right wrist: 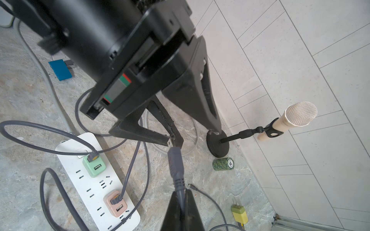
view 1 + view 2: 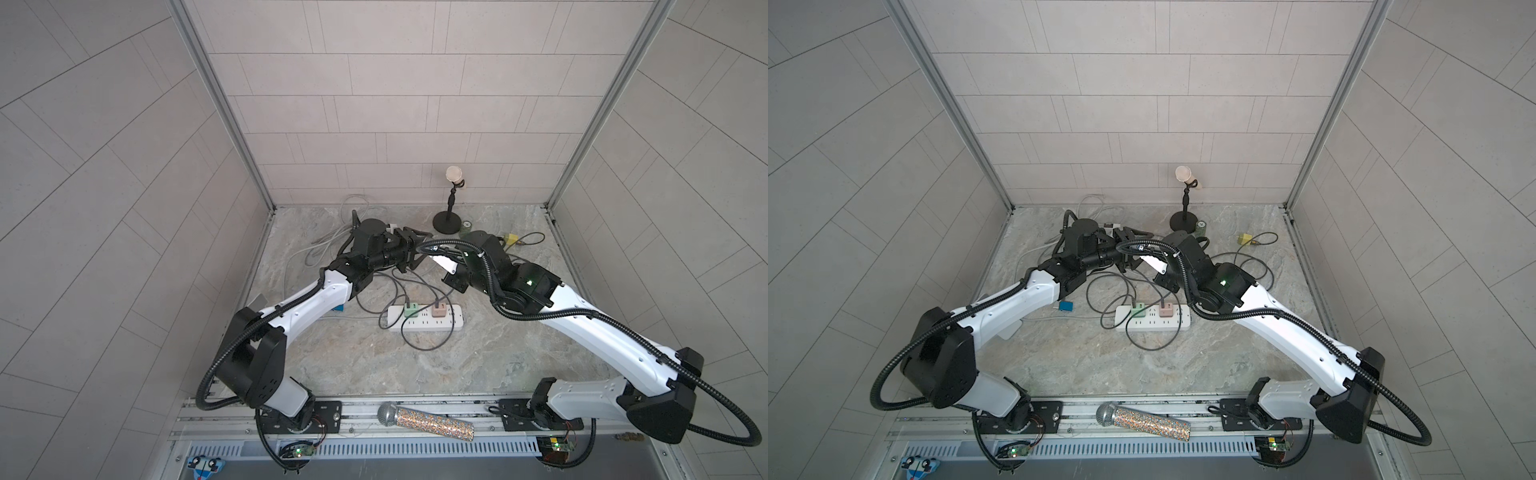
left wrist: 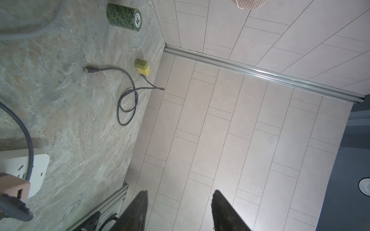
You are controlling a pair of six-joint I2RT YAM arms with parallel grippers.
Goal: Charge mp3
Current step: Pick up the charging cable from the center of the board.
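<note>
In both top views the small blue slab (image 2: 1066, 306), likely the mp3, lies on the marbled bench (image 2: 1225, 357) at 9 o'clock of the power strip (image 2: 1154, 322); grey tiled walls (image 2: 1121, 124) close three sides. Left wrist: left tool (image 3: 180, 195) spread, empty. Right wrist: right tool (image 1: 181, 197) clenched on the grey cable (image 1: 176, 166) behind its plug, well apart from the mp3. Tangled slack could tug the plug askew, and the light mp3 may skid on smooth stone.

In a top view the left arm (image 2: 309, 297) hides most of the blue device (image 2: 339, 308); the left wrist view's edge cuts off the blurred pink charger (image 3: 16, 186).
</note>
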